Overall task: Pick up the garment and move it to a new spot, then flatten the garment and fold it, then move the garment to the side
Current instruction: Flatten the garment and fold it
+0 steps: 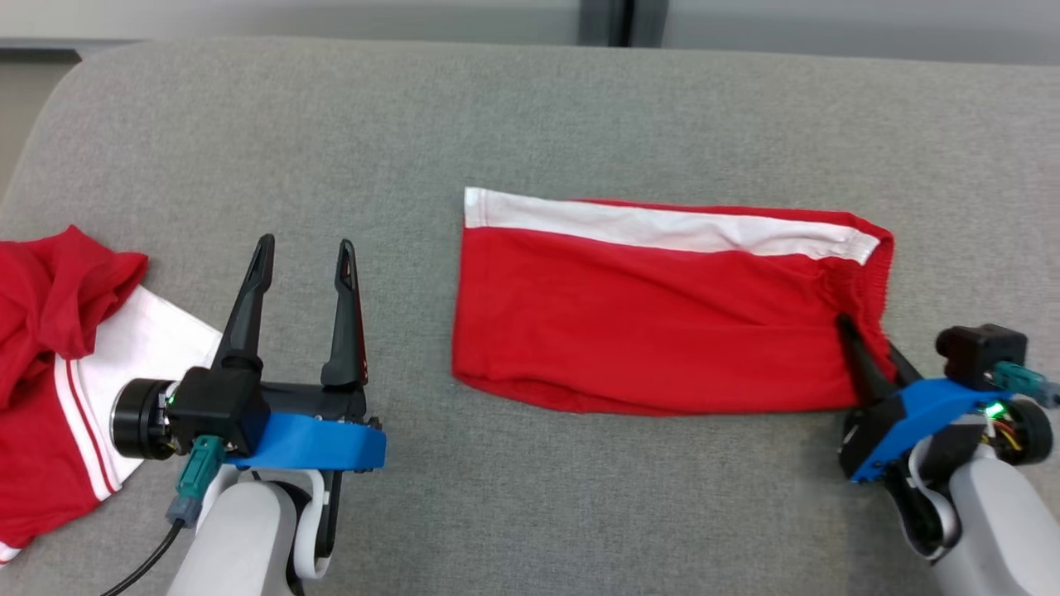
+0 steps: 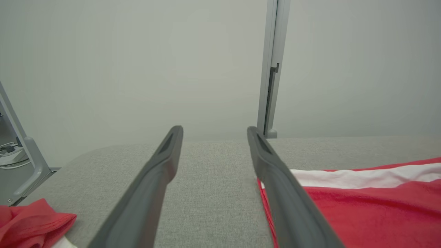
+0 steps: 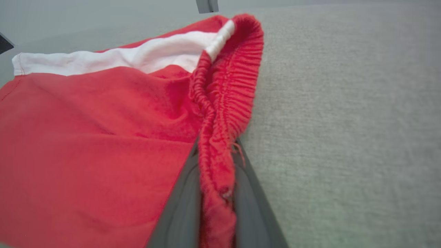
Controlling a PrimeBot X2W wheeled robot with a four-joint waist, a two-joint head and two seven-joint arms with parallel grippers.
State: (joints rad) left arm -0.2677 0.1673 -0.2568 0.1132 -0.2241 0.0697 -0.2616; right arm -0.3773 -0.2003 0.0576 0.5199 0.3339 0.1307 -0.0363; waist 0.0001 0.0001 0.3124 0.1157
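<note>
Right gripper [image 1: 865, 339] pinches the elastic waistband [image 3: 224, 103] of the folded red shorts [image 1: 646, 323], flat at centre-right on the grey cushion [image 1: 530, 108]. Left gripper [image 1: 305, 244] hovers spread at lower left, well apart; another red-and-white garment [image 1: 50, 331] lies crumpled at the left edge.

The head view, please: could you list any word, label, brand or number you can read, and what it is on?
None: no readable text. The red shorts bear only a plain white band; the red and white garment at the left has plain stripes.
</note>
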